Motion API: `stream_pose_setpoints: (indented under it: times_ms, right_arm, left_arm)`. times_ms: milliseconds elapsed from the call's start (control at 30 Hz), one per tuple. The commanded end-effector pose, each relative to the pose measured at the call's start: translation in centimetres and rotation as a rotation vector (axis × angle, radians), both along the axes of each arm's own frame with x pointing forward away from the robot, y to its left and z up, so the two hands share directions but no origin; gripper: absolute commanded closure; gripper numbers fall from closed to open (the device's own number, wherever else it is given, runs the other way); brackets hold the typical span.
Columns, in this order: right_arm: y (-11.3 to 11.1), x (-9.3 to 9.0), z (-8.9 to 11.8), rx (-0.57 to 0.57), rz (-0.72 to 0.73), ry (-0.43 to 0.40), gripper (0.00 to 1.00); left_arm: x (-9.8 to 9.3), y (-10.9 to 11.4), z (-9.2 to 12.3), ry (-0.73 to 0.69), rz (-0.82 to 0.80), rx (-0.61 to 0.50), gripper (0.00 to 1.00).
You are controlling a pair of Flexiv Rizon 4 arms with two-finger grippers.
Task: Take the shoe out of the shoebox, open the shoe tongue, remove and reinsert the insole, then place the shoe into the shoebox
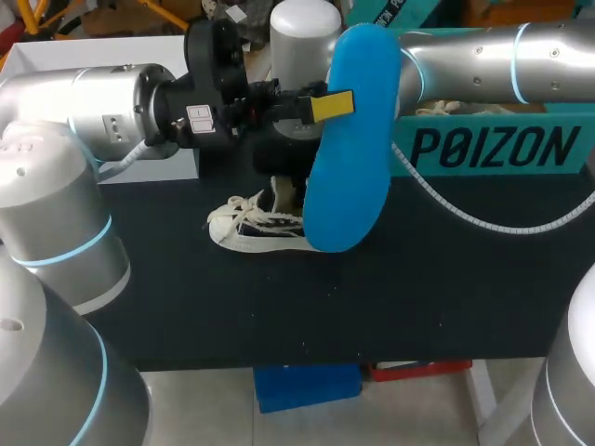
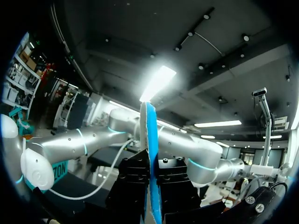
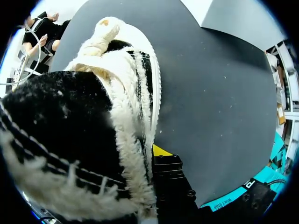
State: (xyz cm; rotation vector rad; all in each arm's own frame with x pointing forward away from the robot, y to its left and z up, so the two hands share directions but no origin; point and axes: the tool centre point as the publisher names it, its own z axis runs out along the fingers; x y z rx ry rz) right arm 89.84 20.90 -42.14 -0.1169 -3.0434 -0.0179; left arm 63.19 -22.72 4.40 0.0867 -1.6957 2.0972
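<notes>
Black table (image 1: 372, 307): shoe (image 1: 256, 228) on it near middle; teal shoebox (image 1: 493, 149) rear right; white box (image 1: 84, 48) rear left.

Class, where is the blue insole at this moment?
In the head view the blue insole stands upright over the middle of the table, clamped in the left hand, high above the black-and-white shoe.

shoe (image 1: 256, 228) 1 | insole (image 1: 353, 149) 1 | shoebox (image 1: 493, 149) 1 | arms (image 1: 102, 111) (image 1: 502, 56) 2
</notes>
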Motion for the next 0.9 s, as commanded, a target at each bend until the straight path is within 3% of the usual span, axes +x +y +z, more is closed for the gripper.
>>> stream_pose_setpoints:
  times_ms: [33, 400, 467, 533, 600, 700, 900]
  right_arm:
    - [0.0, -0.1, 0.0, -0.002, 0.000, 0.001, 1.00]
    - [-0.1, -0.2, -0.4, -0.031, -0.024, 0.004, 1.00]
    - [-0.2, -0.3, 0.3, -0.067, -0.108, 0.002, 1.00]
    - [-0.4, -0.9, 2.5, -0.057, -0.173, 0.010, 1.00]
    - [-1.1, -1.4, 4.6, -0.093, -0.272, 0.008, 1.00]
    - [-2.6, -1.9, 7.4, -0.058, -0.484, 0.011, 1.00]
    - [-6.3, -2.5, 10.1, -0.014, -1.087, -0.009, 1.00]
  left_arm:
    - [-0.1, -0.2, -0.1, 0.000, 0.004, -0.001, 1.00]
    - [-0.1, -0.2, -0.1, 0.000, 0.004, -0.001, 1.00]
    - [-0.1, -0.2, -0.1, 0.000, 0.004, -0.001, 1.00]
    - [-0.1, -0.2, -0.1, 0.000, 0.004, -0.001, 1.00]
    - [-0.1, -0.2, -0.1, 0.000, 0.004, -0.001, 1.00]
    - [-0.1, -0.2, -0.1, 0.000, 0.004, -0.001, 1.00]
    - [-0.1, -0.2, -0.1, 0.000, 0.004, -0.001, 1.00]
